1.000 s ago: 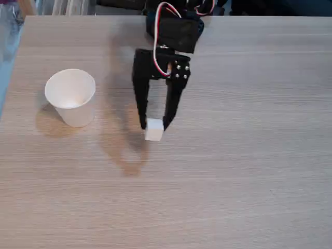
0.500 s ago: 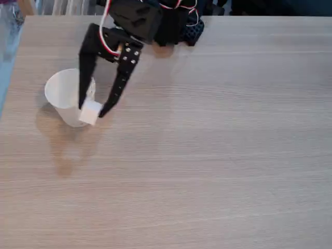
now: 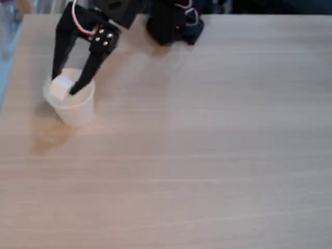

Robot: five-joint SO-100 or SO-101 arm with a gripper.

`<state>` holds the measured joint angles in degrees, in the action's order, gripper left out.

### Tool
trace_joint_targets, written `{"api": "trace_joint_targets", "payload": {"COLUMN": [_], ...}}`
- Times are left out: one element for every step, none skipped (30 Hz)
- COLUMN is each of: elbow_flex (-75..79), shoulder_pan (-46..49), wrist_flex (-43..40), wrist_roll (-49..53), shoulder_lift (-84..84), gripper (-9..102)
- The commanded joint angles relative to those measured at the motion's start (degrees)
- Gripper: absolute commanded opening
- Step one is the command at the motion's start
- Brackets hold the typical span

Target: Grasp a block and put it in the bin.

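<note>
In the fixed view the bin, a white paper cup (image 3: 75, 110), stands at the left of the wooden table. My black gripper (image 3: 62, 86) hangs right over the cup's mouth, its two fingers pointing down. The block (image 3: 61, 87), a small white cube, sits pinched between the fingertips, level with the cup's rim. The picture is slightly blurred by motion.
The arm's black base (image 3: 171, 23) with red and white wires sits at the table's far edge. The table's left edge (image 3: 9, 78) runs close beside the cup. Bare wood stretches across the middle and right.
The gripper has carried the block leftward across the table, from the middle to beside the cup, and now holds it above the cup's mouth.
</note>
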<state>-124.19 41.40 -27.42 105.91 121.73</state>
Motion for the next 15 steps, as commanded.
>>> {"api": "trace_joint_targets", "payload": {"elbow_flex": [-1.76,-2.72,-3.60,-4.31,-5.01,-5.62,-6.24,-6.59,-6.86,-7.03,-7.21,-7.29,-7.38,-7.47,-7.47], "shoulder_pan": [0.88,1.05,1.23,1.41,1.58,1.76,1.93,2.02,2.11,2.29,2.55,2.72,2.99,3.16,3.34], "wrist_flex": [-2.81,-3.60,-4.48,-5.54,-6.33,-7.03,-7.73,-8.35,-8.88,-9.32,-9.58,-9.67,-9.67,-9.67,-9.67], "wrist_roll": [0.09,0.09,0.09,0.09,0.09,-0.09,-0.18,-0.18,-0.44,-0.62,-0.88,-0.97,-0.97,-1.05,-1.23], "shoulder_lift": [5.45,6.77,8.09,9.32,10.28,11.16,11.78,12.30,12.39,12.48,12.39,12.04,11.51,10.90,10.20], "gripper": [4,4,4,4,4,4,4,4,4,4,4,4,4,4,4]}}
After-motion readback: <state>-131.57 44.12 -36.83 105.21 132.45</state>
